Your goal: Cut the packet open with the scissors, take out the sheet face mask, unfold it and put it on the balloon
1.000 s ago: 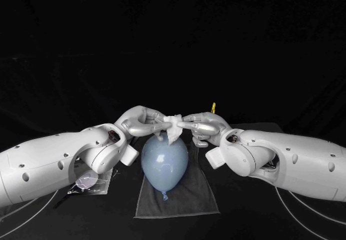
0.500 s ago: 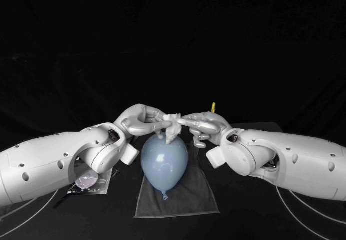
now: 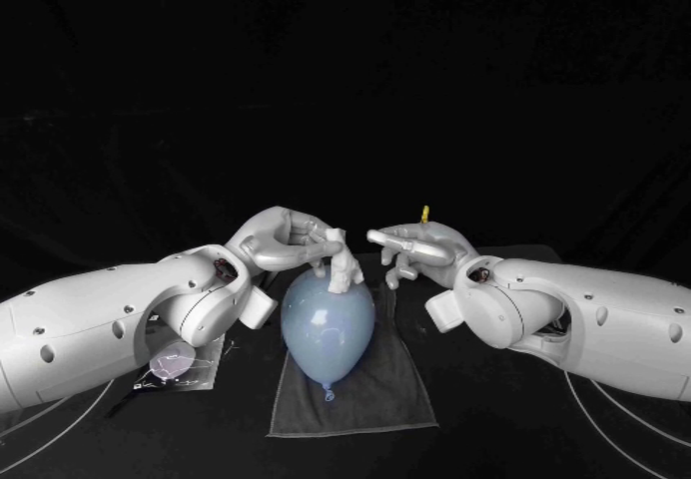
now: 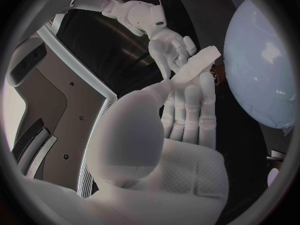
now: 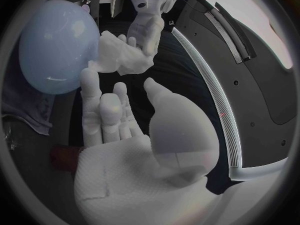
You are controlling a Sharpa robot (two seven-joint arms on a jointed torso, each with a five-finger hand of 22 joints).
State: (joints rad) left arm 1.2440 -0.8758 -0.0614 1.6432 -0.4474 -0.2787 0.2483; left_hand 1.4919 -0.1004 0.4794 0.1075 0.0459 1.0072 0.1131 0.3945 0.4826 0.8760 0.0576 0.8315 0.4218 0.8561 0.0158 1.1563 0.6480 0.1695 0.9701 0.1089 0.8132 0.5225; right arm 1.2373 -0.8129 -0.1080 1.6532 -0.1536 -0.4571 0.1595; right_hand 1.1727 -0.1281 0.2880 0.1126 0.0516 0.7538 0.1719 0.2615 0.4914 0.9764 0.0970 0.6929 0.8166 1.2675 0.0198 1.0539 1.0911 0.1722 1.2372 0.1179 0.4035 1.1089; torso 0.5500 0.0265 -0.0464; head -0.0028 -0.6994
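Observation:
A pale blue balloon (image 3: 329,319) lies on a grey towel (image 3: 377,399) at the table's middle. My left hand (image 3: 281,239) pinches the folded white sheet mask (image 3: 343,264), which hangs down onto the balloon's far end. My right hand (image 3: 414,249) hovers just right of the mask with its fingers apart and nothing in them. The left wrist view shows the mask (image 4: 197,67) as a folded strip between thumb and fingers (image 4: 187,110), beside the balloon (image 4: 265,70). In the right wrist view the mask (image 5: 122,55) lies beyond my spread fingers (image 5: 103,115), near the balloon (image 5: 56,45).
The cut packet (image 3: 180,361) lies on the table by my left forearm. A yellow scissors handle (image 3: 425,213) sticks up behind my right hand. Both forearms flank the towel closely.
My right hand has let go of the mask and drawn back to the right. The mask now hangs from my left hand alone, over the balloon.

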